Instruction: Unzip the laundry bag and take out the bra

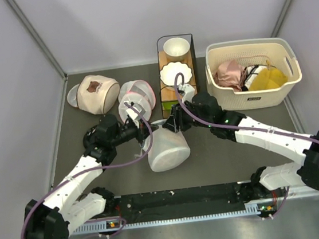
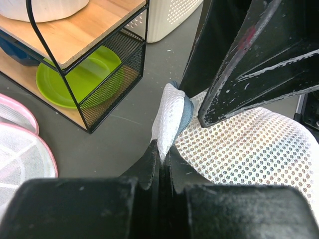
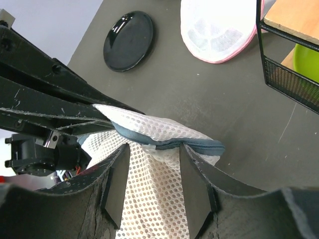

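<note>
The laundry bag [image 1: 169, 150], a white mesh drum, lies on its side at mid table between both arms. My left gripper [image 1: 147, 130] is shut on a pinched fold of its mesh [image 2: 168, 119] near the grey-blue zipper. From the other side, my right gripper [image 3: 155, 148] stands open over the zipper line [image 3: 199, 145]. The grey-blue zipper seam [image 3: 156, 145] sits between its fingertips, and the pads do not touch it. In the left wrist view the right fingers [image 2: 239, 74] loom just above the bag [image 2: 249, 144]. The bra is hidden.
A beige mesh bag [image 1: 96, 93] and pink-trimmed mesh bags [image 1: 136, 96] lie at the back left. A wire-and-wood bowl rack [image 1: 176, 65] stands behind the grippers. A cream basket [image 1: 286, 90] of garments sits at the back right. A black disc [image 3: 128, 34] rests on the table.
</note>
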Robot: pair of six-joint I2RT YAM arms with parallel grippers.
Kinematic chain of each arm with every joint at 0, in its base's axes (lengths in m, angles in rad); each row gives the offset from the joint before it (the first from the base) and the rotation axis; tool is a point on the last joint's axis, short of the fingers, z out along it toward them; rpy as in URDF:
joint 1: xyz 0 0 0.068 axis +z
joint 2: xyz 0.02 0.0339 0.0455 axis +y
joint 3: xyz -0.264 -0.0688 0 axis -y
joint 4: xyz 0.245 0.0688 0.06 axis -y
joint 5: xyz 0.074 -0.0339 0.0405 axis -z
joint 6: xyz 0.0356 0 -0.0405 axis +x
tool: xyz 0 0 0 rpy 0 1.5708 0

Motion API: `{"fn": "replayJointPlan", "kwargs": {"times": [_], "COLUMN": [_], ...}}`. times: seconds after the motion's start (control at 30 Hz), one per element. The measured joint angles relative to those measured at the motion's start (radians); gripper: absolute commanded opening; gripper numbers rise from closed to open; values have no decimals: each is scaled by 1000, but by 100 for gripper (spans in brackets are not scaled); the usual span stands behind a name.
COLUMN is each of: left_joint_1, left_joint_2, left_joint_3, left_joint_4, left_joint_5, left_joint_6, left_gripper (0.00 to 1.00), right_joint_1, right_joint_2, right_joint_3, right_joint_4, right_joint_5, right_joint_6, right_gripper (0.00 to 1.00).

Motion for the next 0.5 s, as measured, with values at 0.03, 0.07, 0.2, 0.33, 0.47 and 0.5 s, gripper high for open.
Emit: {"fn": "replayJointPlan", "kwargs": {"times": [0.03, 0.07, 0.2, 0.33, 0.47, 0.5], "left_joint_1": [0, 0, 0, -1, -2, -2], "left_joint_2": [0, 0, 0, 0, 0, 0], "left_joint_3": [0, 0, 1, 1, 1, 2], "left_joint_4": [0, -1, -5, -5, -5, -4], "left_joint_5": [0, -1, -3, -3, -3, -2], "left_joint_6": [0, 0, 1, 4, 4, 4], "left_gripper": [0, 0, 0, 0, 0, 0], "right_joint_1": [0, 0, 0, 0, 1, 1], "right_joint_2": [5, 12, 27, 27, 17, 10], "right_joint_3": [1, 1, 2, 2, 1, 0], "right_joint_4": [3, 6, 15, 20, 14, 12], "right_joint_5": [-3, -3, -4, -1, 13, 16], "right_joint_6": [1, 2, 7, 6, 5, 5], "right_gripper": [36, 33, 18, 0, 0, 0]}}
